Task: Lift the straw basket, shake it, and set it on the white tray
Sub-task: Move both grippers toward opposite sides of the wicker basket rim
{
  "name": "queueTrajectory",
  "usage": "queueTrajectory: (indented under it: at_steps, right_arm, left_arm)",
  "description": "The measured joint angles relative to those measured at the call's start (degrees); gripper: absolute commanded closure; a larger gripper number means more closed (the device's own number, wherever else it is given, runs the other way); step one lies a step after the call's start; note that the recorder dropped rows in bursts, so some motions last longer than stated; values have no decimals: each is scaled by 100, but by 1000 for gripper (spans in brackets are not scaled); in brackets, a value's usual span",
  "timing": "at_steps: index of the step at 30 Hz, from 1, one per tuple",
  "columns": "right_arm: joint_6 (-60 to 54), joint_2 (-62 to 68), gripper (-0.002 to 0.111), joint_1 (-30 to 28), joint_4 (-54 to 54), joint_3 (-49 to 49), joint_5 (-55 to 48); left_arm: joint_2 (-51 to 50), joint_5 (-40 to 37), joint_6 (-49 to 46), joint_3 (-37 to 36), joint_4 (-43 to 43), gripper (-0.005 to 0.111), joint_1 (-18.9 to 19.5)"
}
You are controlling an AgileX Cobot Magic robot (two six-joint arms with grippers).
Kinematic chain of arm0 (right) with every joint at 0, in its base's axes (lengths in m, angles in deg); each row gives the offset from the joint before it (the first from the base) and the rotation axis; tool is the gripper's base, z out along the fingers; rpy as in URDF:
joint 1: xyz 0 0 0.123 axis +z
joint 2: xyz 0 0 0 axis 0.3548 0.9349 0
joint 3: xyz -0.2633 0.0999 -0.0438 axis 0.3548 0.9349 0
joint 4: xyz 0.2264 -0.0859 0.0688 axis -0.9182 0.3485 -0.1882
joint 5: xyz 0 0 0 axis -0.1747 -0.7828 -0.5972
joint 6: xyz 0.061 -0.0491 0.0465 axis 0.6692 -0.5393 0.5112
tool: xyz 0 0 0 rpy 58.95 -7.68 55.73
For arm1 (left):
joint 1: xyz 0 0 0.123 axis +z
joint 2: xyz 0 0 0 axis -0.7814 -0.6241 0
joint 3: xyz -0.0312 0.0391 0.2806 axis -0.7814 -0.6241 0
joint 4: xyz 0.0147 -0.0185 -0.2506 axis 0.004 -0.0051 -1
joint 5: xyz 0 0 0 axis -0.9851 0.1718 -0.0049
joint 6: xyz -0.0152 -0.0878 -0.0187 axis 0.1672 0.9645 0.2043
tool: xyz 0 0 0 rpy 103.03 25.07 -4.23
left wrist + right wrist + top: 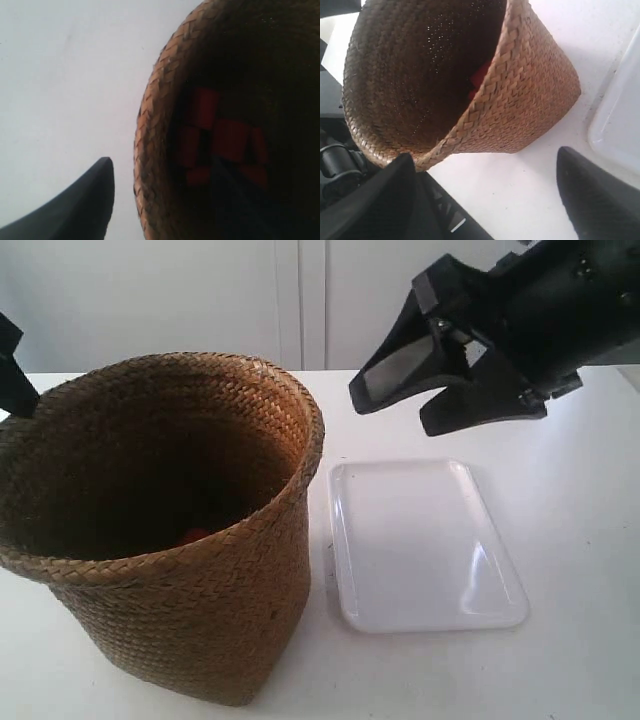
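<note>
White tabletop point(580, 540), straw basket point(190, 620) standing just beside white tray point(430, 550), left gripper point(161, 165) parted astride its braided rim, outer finger not touching, right gripper point(392, 412) hovering wide open near the tray, clear of the basket

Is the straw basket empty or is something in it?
Not empty: red pieces lie deep inside the straw basket; cannot tell what they are.

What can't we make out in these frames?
1. Red items in the straw basket: blurred in left wrist view, mostly hidden by the wall elsewhere; kind and count unclear.
2. Left jaws: cut off at the exterior view's edge; open or shut unclear.
3. White tray: cropped in right wrist view.
</note>
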Motion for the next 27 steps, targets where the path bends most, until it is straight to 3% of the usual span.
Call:
queueTrajectory:
  at_steps: [11,27]
  right_arm:
    - [463,355,35,1066,-85,0,598]
    - [1269,838,40,1342,533,0,1345]
  left_arm:
    - [-126,98,-261,0,-88,46,0]
    - [-697,328,-299,0,-113,46,0]
